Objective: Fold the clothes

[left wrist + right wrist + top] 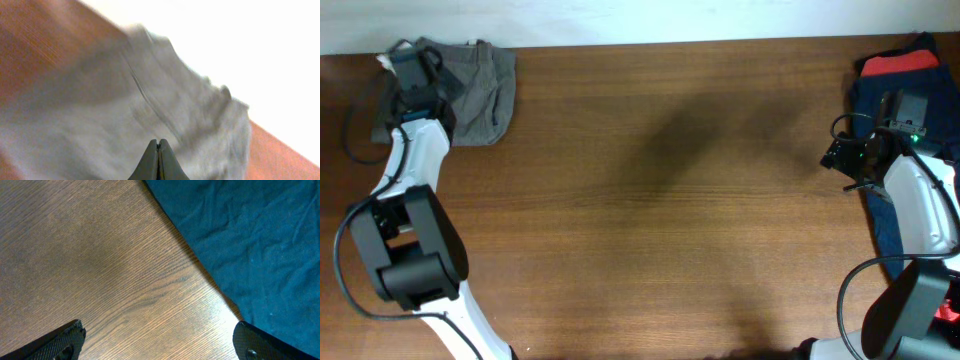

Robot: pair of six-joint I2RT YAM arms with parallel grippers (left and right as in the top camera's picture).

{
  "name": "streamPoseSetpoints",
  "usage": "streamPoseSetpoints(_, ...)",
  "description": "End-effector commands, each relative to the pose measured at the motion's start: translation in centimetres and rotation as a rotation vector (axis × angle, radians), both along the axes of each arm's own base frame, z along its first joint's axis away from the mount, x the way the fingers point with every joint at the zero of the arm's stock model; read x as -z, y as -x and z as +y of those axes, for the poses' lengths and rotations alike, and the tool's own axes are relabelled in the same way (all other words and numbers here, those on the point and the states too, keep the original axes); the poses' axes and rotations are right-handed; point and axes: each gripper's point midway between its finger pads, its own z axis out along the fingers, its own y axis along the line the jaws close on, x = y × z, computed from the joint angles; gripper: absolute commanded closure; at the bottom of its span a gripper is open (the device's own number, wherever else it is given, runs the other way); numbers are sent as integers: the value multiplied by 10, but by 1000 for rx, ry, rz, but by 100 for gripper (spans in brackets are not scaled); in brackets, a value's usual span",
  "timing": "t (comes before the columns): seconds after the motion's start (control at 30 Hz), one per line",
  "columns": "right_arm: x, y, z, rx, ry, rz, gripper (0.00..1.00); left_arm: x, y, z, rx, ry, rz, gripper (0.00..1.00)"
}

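The grey-olive shorts [480,90] lie bunched in the table's far left corner. My left gripper [413,68] sits over their left part. Its wrist view is blurred, and the shorts [100,115] fill most of it. That left gripper [158,145] is shut, its fingertips pressed together with no cloth showing between them. My right gripper [842,158] is far off at the right side, low over bare wood. In its own view the right gripper [160,340] stands wide open with nothing between the fingers.
A dark navy garment [880,100] lies at the right edge, partly under the right arm, and its edge [250,240] sits just right of the open fingers. A red garment [900,63] lies at the far right. The shorts reach the table's back edge.
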Motion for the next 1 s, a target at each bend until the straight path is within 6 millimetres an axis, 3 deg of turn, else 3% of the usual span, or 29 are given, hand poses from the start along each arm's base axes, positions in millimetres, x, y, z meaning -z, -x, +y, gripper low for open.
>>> streamPoseSetpoints(0.0, 2, 1, 0, -2, 2, 6, 1, -9, 26, 48, -231, -152, 43, 98)
streamPoseSetpoints(0.13, 2, 1, 0, -2, 2, 6, 1, 4, 37, 78, -306, -205, 84, 99)
streamPoseSetpoints(0.37, 2, 1, 0, -2, 2, 6, 1, 58, 47, 125, -320, -260, 182, 95)
streamPoseSetpoints(0.5, 2, 1, 0, -2, 2, 6, 1, 93, 50, 136, -291, -301, 263, 92)
streamPoseSetpoints(0.7, 2, 1, 0, -2, 2, 6, 1, 138, 58, 136, -269, -296, 351, 90)
streamPoseSetpoints(0.83, 2, 1, 0, -2, 2, 6, 1, 141, 58, 136, -252, -310, 371, 91)
streamPoseSetpoints(0.93, 2, 1, 0, -2, 2, 6, 1, 127, 53, 136, -217, -367, 379, 90)
streamPoseSetpoints(0.97, 2, 1, 0, -2, 2, 6, 1, 110, 48, 132, -197, -397, 367, 91)
